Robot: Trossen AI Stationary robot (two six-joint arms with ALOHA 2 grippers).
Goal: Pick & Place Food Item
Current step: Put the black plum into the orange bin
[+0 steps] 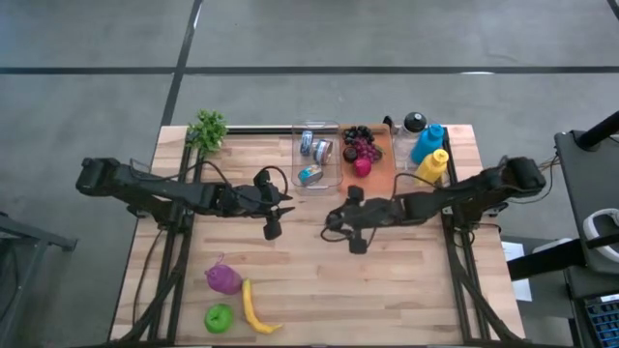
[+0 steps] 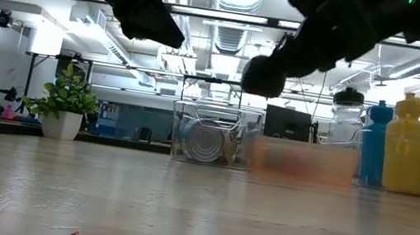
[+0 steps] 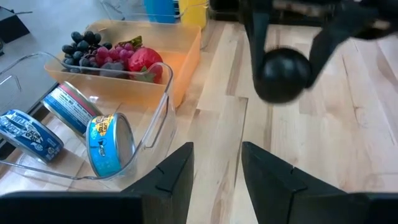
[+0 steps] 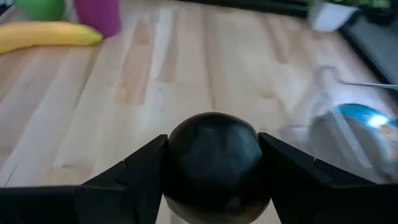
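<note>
A round black fruit (image 4: pixel 212 165) sits between the fingers of my right gripper (image 4: pixel 212 177), above the middle of the table (image 1: pixel 290 280). In the low view the fruit (image 2: pixel 264 75) hangs well above the tabletop. My left gripper (image 3: pixel 216 177) stands open and empty just to the left of it (image 1: pixel 273 228), facing the fruit (image 3: pixel 284 74). An orange tray (image 1: pixel 379 155) at the far edge holds grapes and a red fruit. My right gripper pinches the black fruit by its two opposite sides (image 4: pixel 171 163) between the two fingers (image 4: pixel 140 174). The fingers come slanting down from the table's right side. The fruit is lifted clear of the table.
A clear bin (image 1: pixel 315 155) with cans stands beside the orange tray. Blue (image 1: pixel 427 143), yellow (image 1: pixel 432 166) and black-capped (image 1: pixel 414 124) bottles stand far right, a potted plant (image 1: pixel 207 130) far left. A purple item (image 1: pixel 223 278), banana (image 1: pixel 253 307) and green apple (image 1: pixel 219 317) lie near left.
</note>
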